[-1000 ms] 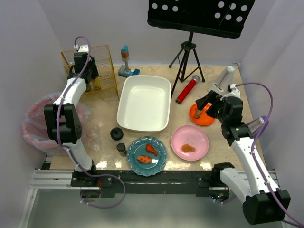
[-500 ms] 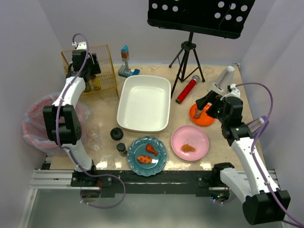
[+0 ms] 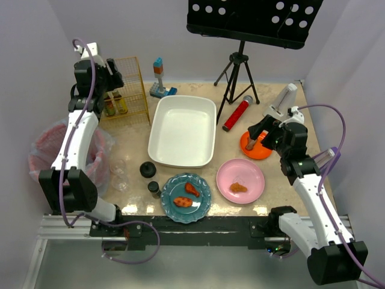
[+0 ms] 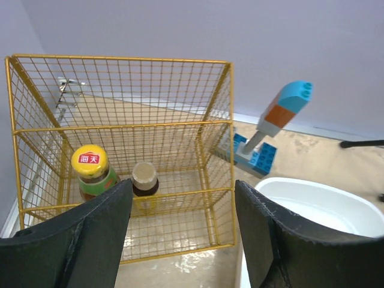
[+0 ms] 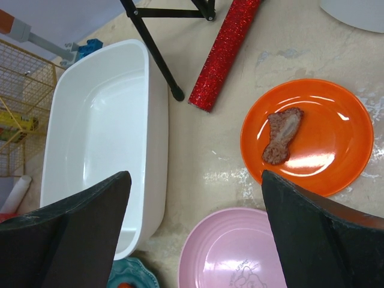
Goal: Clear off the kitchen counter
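Note:
The beige kitchen counter (image 3: 240, 129) holds a white tub (image 3: 182, 129), an orange plate (image 3: 257, 146) with a brown food piece, a pink plate (image 3: 240, 180) with one piece, and a teal plate (image 3: 186, 197) with two pieces. My left gripper (image 3: 113, 77) is open and empty, raised above the near left side of a yellow wire basket (image 4: 126, 156). In the basket stand a yellow-capped jar (image 4: 91, 171) and a small yellow bottle with a brown cap (image 4: 144, 179). My right gripper (image 5: 195, 234) is open and empty, above the counter between the tub (image 5: 102, 138), the orange plate (image 5: 312, 135) and the pink plate (image 5: 231, 252).
A red glitter cylinder (image 3: 237, 114) lies by a black tripod (image 3: 236, 78). Two black jars (image 3: 147, 170) and clear glasses (image 3: 118, 174) stand at the front left. Toy blocks (image 3: 159, 78) are at the back. A pink-lined bin (image 3: 45, 156) sits off the left edge.
My left arm has risen above the wire basket. My right arm has not moved.

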{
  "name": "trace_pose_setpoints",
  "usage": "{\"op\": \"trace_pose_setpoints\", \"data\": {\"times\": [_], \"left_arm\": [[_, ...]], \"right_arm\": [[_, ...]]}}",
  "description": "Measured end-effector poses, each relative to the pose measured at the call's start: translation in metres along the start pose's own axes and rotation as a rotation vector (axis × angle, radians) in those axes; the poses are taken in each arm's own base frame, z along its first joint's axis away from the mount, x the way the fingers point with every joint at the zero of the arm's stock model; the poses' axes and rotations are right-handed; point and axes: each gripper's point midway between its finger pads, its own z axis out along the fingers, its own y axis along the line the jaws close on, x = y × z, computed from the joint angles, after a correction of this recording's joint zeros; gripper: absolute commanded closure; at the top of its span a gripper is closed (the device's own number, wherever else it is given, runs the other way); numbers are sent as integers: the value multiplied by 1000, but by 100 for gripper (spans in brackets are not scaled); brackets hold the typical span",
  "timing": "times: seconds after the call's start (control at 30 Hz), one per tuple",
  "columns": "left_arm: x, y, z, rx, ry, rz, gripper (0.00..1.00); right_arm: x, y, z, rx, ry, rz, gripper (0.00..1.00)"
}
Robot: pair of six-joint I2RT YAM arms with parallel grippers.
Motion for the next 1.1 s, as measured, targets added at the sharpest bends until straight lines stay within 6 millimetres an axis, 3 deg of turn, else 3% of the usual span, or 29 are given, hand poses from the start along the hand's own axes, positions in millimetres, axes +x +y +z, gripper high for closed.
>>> {"op": "trace_pose_setpoints", "data": {"times": [0.07, 0.17, 0.43, 0.53, 0.67, 0.8, 0.87, 0.97, 1.1], "left_arm": [[-9, -7, -16, 21, -20, -11, 27], [-5, -16, -39, 37, -6, -25, 27], [65, -48, -102, 89, 166, -20, 26], [93, -46, -122, 96, 226, -29, 26], [120, -37, -138, 74, 289, -45, 26], [147, -31, -146, 53, 367, -44, 25], [156, -29, -150, 47, 399, -37, 24], [164, -29, -156, 48, 437, -29, 17], [179, -36, -166, 82, 481, -17, 4]], "right_arm": [[0, 0, 0, 1, 0, -8, 6], [0, 0, 0, -1, 0, -19, 11], [7, 10, 3, -63, 50, -53, 17], [9, 19, 5, -88, 67, -72, 16], [21, 59, 1, -175, 101, -125, 14], [50, 122, -7, -327, 165, -173, 13], [64, 138, -9, -364, 198, -180, 13], [83, 149, -6, -378, 241, -177, 13], [86, 148, 1, -357, 243, -156, 12]]}}
